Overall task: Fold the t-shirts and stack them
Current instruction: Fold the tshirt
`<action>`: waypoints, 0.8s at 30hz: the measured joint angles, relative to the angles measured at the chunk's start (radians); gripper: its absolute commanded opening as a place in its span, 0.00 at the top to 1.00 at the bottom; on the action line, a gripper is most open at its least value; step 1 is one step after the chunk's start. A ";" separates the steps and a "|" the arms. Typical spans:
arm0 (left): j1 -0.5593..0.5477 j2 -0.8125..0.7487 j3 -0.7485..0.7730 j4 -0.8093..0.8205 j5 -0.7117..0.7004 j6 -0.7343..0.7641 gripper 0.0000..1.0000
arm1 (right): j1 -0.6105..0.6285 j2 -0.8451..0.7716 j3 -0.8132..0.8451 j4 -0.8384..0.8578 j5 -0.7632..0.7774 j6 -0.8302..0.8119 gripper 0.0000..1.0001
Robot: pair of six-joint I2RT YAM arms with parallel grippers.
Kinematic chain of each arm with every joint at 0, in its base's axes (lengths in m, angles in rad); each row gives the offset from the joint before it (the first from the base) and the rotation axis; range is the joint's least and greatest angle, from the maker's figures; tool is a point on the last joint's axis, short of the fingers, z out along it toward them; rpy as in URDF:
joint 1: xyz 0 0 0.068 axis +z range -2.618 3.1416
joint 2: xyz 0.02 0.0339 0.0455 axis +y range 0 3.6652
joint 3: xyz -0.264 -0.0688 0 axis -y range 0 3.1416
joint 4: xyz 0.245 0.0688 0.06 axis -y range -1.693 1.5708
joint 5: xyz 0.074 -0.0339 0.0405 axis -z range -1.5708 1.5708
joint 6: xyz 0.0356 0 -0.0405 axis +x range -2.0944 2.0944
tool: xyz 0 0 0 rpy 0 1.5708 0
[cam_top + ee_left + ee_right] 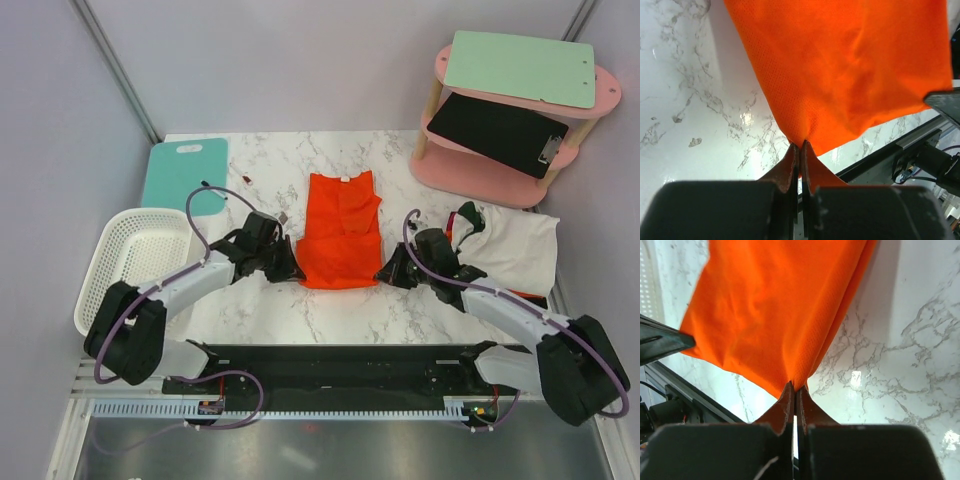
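On the middle of the white marble table (pixel 250 310) lies 1 orange-red t-shirt (pixel 340 232), its collar at the far end and its hem toward my bases, with the sides looking folded in so that it forms a tall rectangle. My left gripper (pixel 291 270) sits at the near left corner of that hem, and my right gripper (pixel 385 275) sits at the near right corner, so the 2 face each other across the cloth. From the left wrist, my fingers (pixel 790 170) are pressed together with a pinch of orange fabric caught between their tips, and the cloth fans out and away from the pinch, with a shadow on the marble beside it. From the right wrist it looks the same: the fingers (pixel 785 407) are clamped tight on a corner of the shirt, and the fabric spreads upward in the view from that point. To my left, a white latticed basket (pixel 120 250) stands at the table's edge, with a teal cutting board (pixel 185 170) just beyond it. To my right, a white cloth (pixel 520 250) lies rumpled near my right arm. Behind it stands a pink 3-tier shelf (pixel 520 170), with a pale green board (pixel 520 68) on the top tier and a black clipboard (pixel 497 132) on the middle one.
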 measured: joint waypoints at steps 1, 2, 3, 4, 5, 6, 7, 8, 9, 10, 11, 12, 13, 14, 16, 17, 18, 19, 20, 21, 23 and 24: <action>0.000 -0.002 0.005 -0.019 0.002 0.000 0.98 | 0.000 -0.035 0.004 -0.017 0.009 -0.005 1.00; 0.000 -0.002 0.014 -0.037 0.002 0.000 0.98 | 0.001 -0.063 0.014 -0.038 0.023 -0.012 1.00; 0.000 -0.001 0.029 -0.060 0.001 0.000 0.98 | 0.001 -0.083 0.028 -0.056 0.038 -0.021 1.00; 0.000 -0.001 0.049 -0.079 -0.001 0.000 0.98 | 0.001 -0.095 0.048 -0.071 0.053 -0.030 1.00; 0.000 0.002 0.077 -0.101 -0.005 0.001 0.98 | 0.001 -0.097 0.074 -0.087 0.072 -0.039 1.00; 0.000 0.009 0.116 -0.124 -0.008 0.002 0.98 | 0.001 -0.095 0.096 -0.094 0.086 -0.047 1.00; 0.000 0.021 0.156 -0.138 -0.013 0.005 0.98 | 0.001 -0.090 0.127 -0.105 0.104 -0.058 1.00; 0.000 0.036 0.206 -0.157 -0.020 0.009 0.98 | 0.001 -0.080 0.159 -0.113 0.121 -0.068 1.00; 0.000 0.059 0.273 -0.177 -0.030 0.015 0.98 | 0.001 -0.062 0.200 -0.115 0.139 -0.081 1.00; 0.002 0.076 0.319 -0.189 -0.036 0.021 0.98 | 0.001 -0.046 0.228 -0.117 0.153 -0.090 1.00; 0.004 0.100 0.383 -0.198 -0.044 0.030 0.98 | 0.001 -0.025 0.262 -0.118 0.165 -0.100 1.00; 0.007 0.117 0.432 -0.200 -0.054 0.037 0.98 | 0.000 -0.002 0.296 -0.119 0.180 -0.109 1.00; 0.012 0.139 0.491 -0.213 -0.059 0.047 0.98 | 0.000 0.027 0.336 -0.118 0.198 -0.122 1.00; 0.016 0.151 0.517 -0.214 -0.062 0.053 0.98 | -0.002 0.051 0.364 -0.116 0.209 -0.132 1.00; 0.031 0.197 0.605 -0.229 -0.069 0.072 0.98 | -0.007 0.100 0.420 -0.113 0.233 -0.150 1.00; 0.040 0.222 0.642 -0.235 -0.069 0.080 0.98 | -0.011 0.128 0.445 -0.107 0.242 -0.158 1.00; 0.051 0.249 0.674 -0.235 -0.073 0.088 0.98 | -0.016 0.157 0.468 -0.102 0.251 -0.164 1.00; 0.061 0.280 0.708 -0.243 -0.073 0.095 0.98 | -0.023 0.185 0.489 -0.096 0.256 -0.169 1.00; 0.070 0.308 0.733 -0.244 -0.072 0.101 0.98 | -0.029 0.208 0.504 -0.092 0.260 -0.174 1.00; 0.082 0.343 0.766 -0.251 -0.066 0.108 0.98 | -0.038 0.237 0.525 -0.090 0.265 -0.179 1.00; 0.106 0.423 0.829 -0.257 -0.049 0.120 0.98 | -0.058 0.304 0.571 -0.082 0.277 -0.187 1.00; 0.114 0.452 0.852 -0.260 -0.045 0.122 0.98 | -0.066 0.328 0.587 -0.077 0.280 -0.188 1.00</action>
